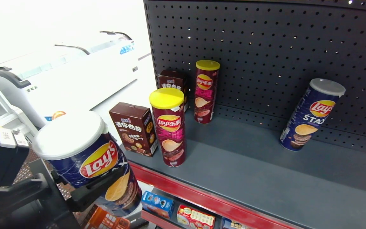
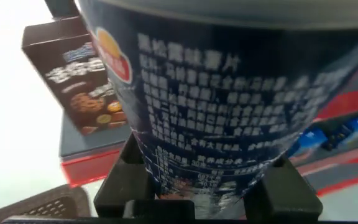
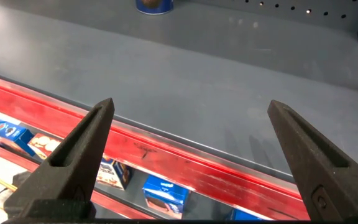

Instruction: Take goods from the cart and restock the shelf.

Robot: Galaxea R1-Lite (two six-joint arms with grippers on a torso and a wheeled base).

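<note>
While clamping the near-upright blue chip can (image 1: 91, 159) in left gripper (image 2: 204, 186) jaws off the shelf (image 1: 249, 165) front-left corner, should carry it rightward onto the shelf; right gripper (image 3: 191, 106) jaws apart.

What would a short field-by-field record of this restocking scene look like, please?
Left arm: left tool shut on blue chip can, white lid, off the left front corner of the grey shelf
Right arm: right tool open, empty, over the red front edge
Stocked: two yellow-lidded red cans, two brown boxes, second blue can at back right
Free space: bare deck between red cans and second blue can
Lower level: small boxes
</note>
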